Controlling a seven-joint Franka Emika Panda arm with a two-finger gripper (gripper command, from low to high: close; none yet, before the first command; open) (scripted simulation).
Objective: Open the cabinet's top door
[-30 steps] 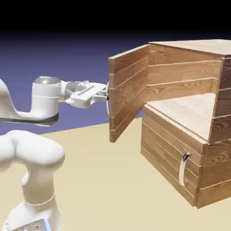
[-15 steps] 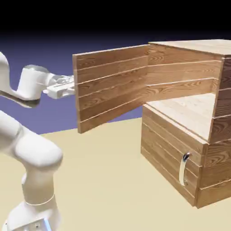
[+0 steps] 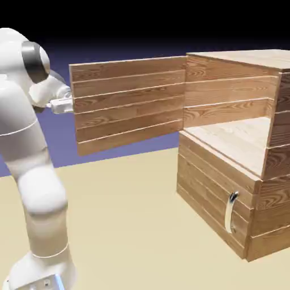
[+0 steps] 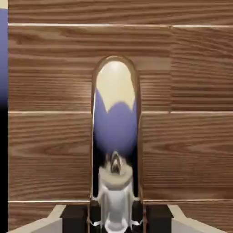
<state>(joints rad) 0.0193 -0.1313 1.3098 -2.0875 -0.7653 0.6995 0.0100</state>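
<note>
Cabinet (image 3: 238, 147) sits at right on the tan tabletop (image 3: 130, 226). Top door (image 3: 130, 102) is swung wide open, sticking out to the left from its hinge edge at the cabinet's front corner, planks facing the camera at an angle, five boards visible. Upper compartment is exposed, pale wood shelf inside. Lower door (image 3: 218, 198) is shut, its small silver handle (image 3: 231, 210) upright on the front.

Arm (image 3: 28, 158) rises at lower left, elbow high at top left. Fingers (image 3: 63, 104) meet the door's far free edge, on the side turned away from the camera, so mostly hidden in the exterior view.

Hand view: door planks (image 4: 182, 113) fill the frame, long curved silver handle (image 4: 115, 136) runs up the middle, shiny, mirroring tan and violet. Its lower end sits right between the fingers (image 4: 116, 218) at the bottom edge. Fingers clamped tight on the handle, dark pads (image 4: 75, 217) on both sides pressed against it. Strip of violet backdrop at the left edge of the hand view.
</note>
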